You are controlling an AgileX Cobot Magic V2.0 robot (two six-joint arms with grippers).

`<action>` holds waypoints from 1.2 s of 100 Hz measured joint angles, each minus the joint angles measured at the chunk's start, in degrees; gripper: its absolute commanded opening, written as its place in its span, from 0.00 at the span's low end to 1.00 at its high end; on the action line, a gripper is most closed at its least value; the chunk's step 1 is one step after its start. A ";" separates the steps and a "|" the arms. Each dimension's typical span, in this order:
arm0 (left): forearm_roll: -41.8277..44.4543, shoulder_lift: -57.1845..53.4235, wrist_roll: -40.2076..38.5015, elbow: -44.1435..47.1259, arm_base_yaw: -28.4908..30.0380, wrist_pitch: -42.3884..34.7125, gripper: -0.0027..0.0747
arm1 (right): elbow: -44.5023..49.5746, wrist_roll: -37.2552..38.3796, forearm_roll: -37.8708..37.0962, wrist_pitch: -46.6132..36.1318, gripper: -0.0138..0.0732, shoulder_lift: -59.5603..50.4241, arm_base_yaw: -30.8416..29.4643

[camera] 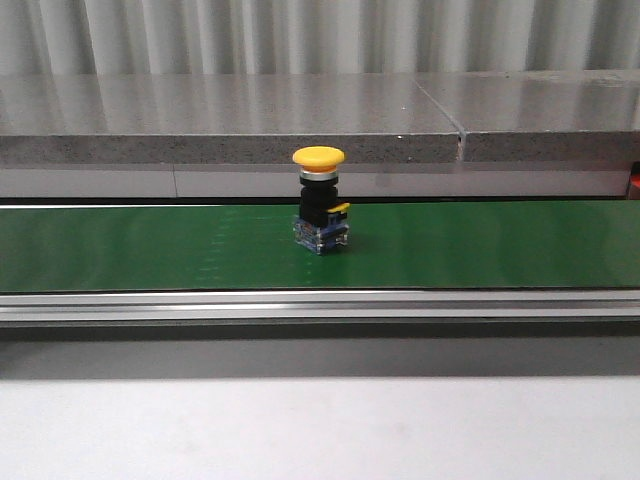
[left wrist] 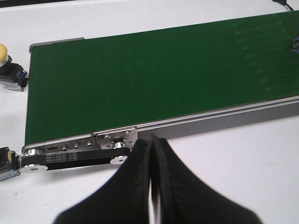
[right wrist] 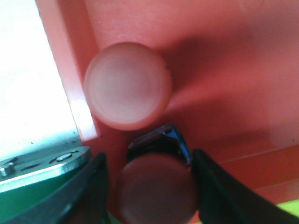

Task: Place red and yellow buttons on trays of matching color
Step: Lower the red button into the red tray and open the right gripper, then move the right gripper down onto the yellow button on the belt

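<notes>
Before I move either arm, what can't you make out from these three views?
- Yellow tray: only a sliver of its edge, right wrist view.
- Red tray: right wrist view, and a small bit in the front view, cut off by the edges.
- Red button between the right claw fingers: close and blurred; contact unclear.
- Two buttons past the belt's end, left wrist view: cut by the edge.
- Both arms: absent from the front view, which shows the yellow button on the green belt.
</notes>
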 measured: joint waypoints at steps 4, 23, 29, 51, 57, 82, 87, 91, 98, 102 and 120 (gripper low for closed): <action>0.00 0.00 0.00 0.00 0.00 0.00 0.01 | 0.00 0.00 0.00 -0.12 0.72 0.00 0.00; 0.00 0.00 0.00 0.00 0.00 0.00 0.01 | 0.00 0.00 0.00 -0.64 0.72 -1.76 -0.10; 0.00 0.00 0.00 0.00 0.00 0.00 0.01 | 0.00 0.00 -0.11 -0.64 0.72 -2.95 -0.10; 0.00 0.00 0.00 0.00 0.00 0.00 0.01 | 0.00 0.05 -0.11 1.21 0.72 -9.01 0.16; 0.00 0.00 0.00 0.00 0.00 0.00 0.01 | 0.00 0.05 -0.11 2.17 0.72 -10.67 0.40; 0.00 0.00 0.00 0.00 0.00 0.00 0.01 | 0.00 0.05 0.40 6.32 0.72 -17.51 0.54; 0.00 0.00 0.00 0.00 0.00 0.00 0.01 | 0.00 0.05 0.53 6.70 0.72 -18.73 0.54; 0.00 0.00 0.00 0.00 0.00 0.00 0.01 | 0.00 0.05 0.53 7.17 0.72 -19.70 0.78; 0.00 0.00 0.00 0.00 0.00 0.00 0.01 | 0.00 0.05 0.53 7.96 0.72 -21.14 1.52; 0.00 0.00 0.00 0.00 0.00 0.00 0.01 | 0.00 0.05 0.53 8.43 0.72 -21.89 2.18; 0.00 0.00 0.00 0.00 0.00 0.00 0.01 | 0.00 0.05 0.53 10.33 0.72 -24.49 6.79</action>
